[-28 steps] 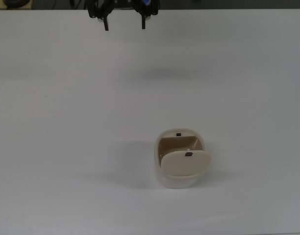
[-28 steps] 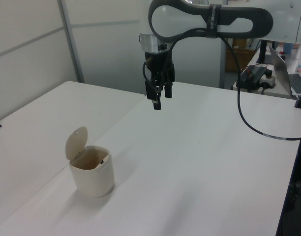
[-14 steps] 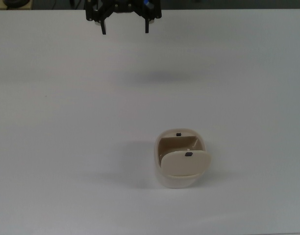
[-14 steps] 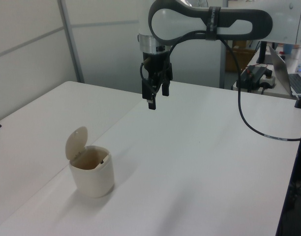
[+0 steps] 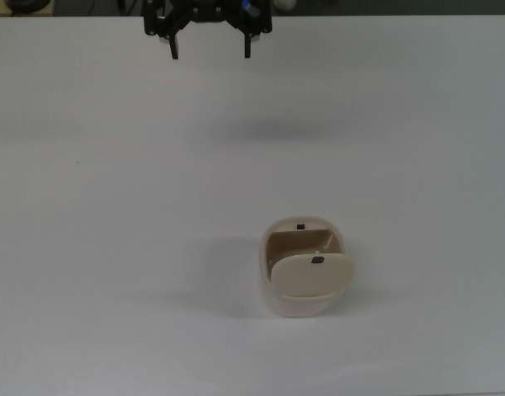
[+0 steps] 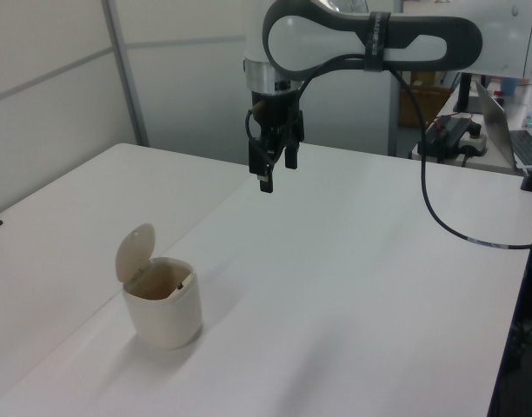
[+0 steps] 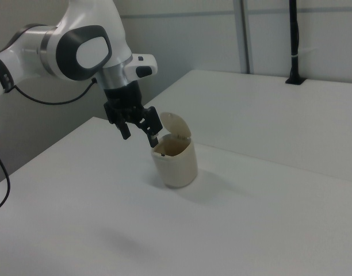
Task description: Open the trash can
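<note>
The trash can point(image 5: 302, 268) stands on the white table point(image 5: 112, 206), in the lower middle of the top view, a little toward the top view's right. Its lid point(image 5: 311, 274) is swung up on its hinge and stands nearly upright at one side of the rim; in the left view the lid point(image 6: 134, 252) rises above the rim on the left view's left, and in the right view it point(image 7: 175, 126) stands at the far side of the body point(image 7: 175, 164). A small black button point(image 5: 318, 260) shows on the raised lid, and a second small dark catch point(image 5: 300, 226) sits on the rim opposite. The mouth of the bin lies open, showing a tan inner wall; nothing can be made out inside, though the bottom of the bin is not clearly visible in any view. The gripper point(image 5: 210, 51) hangs in the air at the top edge of the top view, well apart from the bin, its two black fingers spread wide with nothing between them. In the left view the gripper point(image 6: 267, 174) points downward above the table, below the white arm point(image 6: 335, 39). In the right view the gripper point(image 7: 140, 133) overlaps the bin's near side, though the other views show the two well apart.
</note>
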`<control>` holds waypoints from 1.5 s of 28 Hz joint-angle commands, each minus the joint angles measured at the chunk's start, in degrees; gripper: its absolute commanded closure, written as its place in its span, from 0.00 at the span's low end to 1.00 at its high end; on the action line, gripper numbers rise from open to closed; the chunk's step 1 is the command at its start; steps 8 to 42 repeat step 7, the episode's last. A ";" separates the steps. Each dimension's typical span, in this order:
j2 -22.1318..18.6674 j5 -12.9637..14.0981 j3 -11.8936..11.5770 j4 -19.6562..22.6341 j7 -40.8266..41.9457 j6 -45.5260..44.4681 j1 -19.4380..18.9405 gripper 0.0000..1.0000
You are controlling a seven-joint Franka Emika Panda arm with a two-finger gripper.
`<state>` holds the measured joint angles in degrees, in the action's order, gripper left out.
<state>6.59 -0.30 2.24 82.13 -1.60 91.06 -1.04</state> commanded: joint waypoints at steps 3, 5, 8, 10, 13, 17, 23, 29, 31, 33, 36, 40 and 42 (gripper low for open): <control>-1.94 -0.93 -0.39 2.95 -3.93 2.28 -0.55 0.00; -1.94 -0.93 -0.30 2.86 -5.61 2.28 -0.55 0.00; -1.94 -0.93 -0.30 2.86 -5.70 2.19 -0.55 0.00; -1.94 -0.93 -0.30 2.86 -5.70 2.19 -0.55 0.00; -1.94 -0.93 -0.30 2.86 -5.70 2.19 -0.55 0.00; -1.94 -0.93 -0.30 2.86 -5.70 2.19 -0.55 0.00; -1.94 -0.93 -0.30 2.86 -5.70 2.19 -0.55 0.00; -1.94 -0.93 -0.30 2.86 -5.70 2.19 -0.55 0.00; -1.94 -0.93 -0.30 2.86 -5.70 2.19 -0.55 0.00; -1.94 -0.93 -0.30 2.86 -5.70 2.19 -0.55 0.00; -1.94 -0.93 -0.30 2.86 -5.70 2.19 -0.55 0.00; -1.94 -0.93 -0.30 2.86 -5.70 2.19 -0.55 0.00; -1.94 -0.93 -0.30 2.86 -5.70 2.19 -0.55 0.00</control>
